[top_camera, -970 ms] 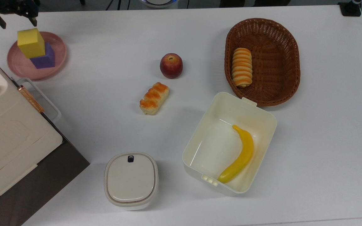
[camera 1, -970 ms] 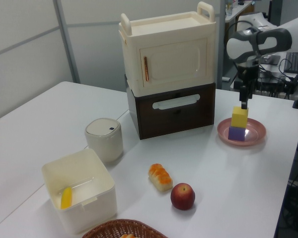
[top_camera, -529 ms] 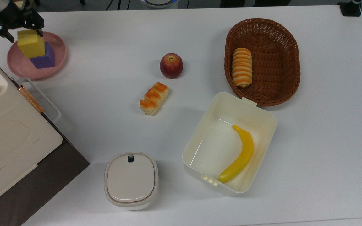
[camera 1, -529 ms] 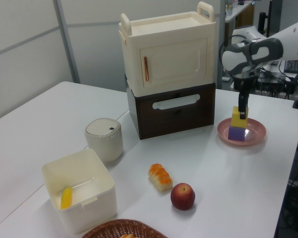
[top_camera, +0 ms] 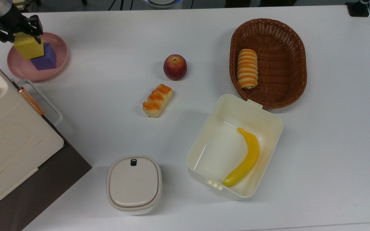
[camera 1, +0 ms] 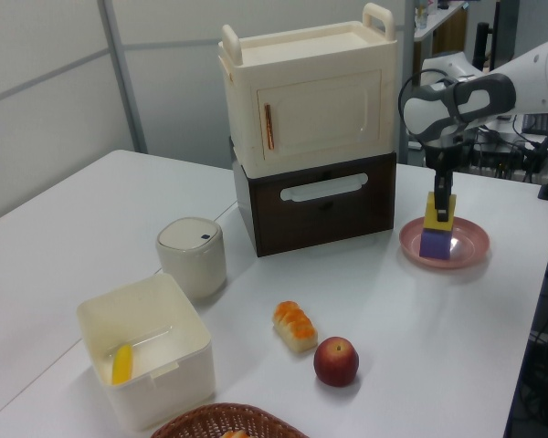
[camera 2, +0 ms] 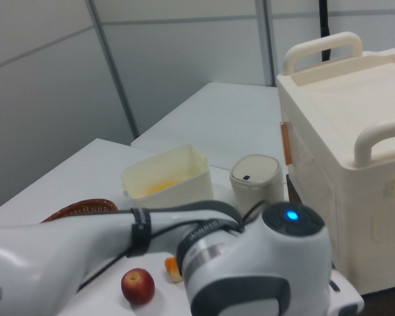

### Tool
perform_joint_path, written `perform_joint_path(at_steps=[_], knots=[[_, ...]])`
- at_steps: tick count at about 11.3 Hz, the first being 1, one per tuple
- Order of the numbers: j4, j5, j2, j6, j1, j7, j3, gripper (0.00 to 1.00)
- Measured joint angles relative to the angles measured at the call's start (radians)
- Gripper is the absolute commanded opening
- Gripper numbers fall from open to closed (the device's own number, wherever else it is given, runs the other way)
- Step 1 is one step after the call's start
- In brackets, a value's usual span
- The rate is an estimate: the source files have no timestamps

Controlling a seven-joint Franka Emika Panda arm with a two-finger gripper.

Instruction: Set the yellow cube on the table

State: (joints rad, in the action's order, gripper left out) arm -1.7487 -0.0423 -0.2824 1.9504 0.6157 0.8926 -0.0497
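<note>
Above the pink plate (top_camera: 18, 69), hand (top_camera: 15, 30) pointing straight down, fingers astride the yellow cube (top_camera: 28, 47), grip unclear.

Right view: arm (camera 2: 250, 263) blocks near surface. Left view: basket (camera 1: 224, 422) cut by bottom edge; claw (camera 1: 441, 203) hides yellow cube (camera 1: 434, 217) partly.

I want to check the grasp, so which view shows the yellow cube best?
The top view: the yellow cube sits on the purple cube in the pink plate, with the gripper down over it. The left view shows it smaller, partly behind the gripper. In the right view the arm blocks that area.
</note>
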Motion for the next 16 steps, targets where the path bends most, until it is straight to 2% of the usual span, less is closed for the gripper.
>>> perform_joint_path(at_steps=[2,4,7,10,11,12,16], knots=[[0.006,0.000,0.041,-0.007,-0.025,-0.001,0.002,0.56],[0.006,0.001,0.082,-0.021,-0.079,-0.055,0.005,0.57],[0.003,0.001,0.083,-0.022,-0.237,-0.297,0.012,0.58],[-0.002,0.001,0.067,-0.022,-0.416,-0.561,0.015,0.66],[-0.003,0.001,0.059,-0.022,-0.463,-0.624,0.016,0.90],[-0.005,0.001,0.050,-0.022,-0.501,-0.667,0.016,1.00],[-0.003,0.001,0.042,-0.022,-0.519,-0.701,0.013,1.00]])
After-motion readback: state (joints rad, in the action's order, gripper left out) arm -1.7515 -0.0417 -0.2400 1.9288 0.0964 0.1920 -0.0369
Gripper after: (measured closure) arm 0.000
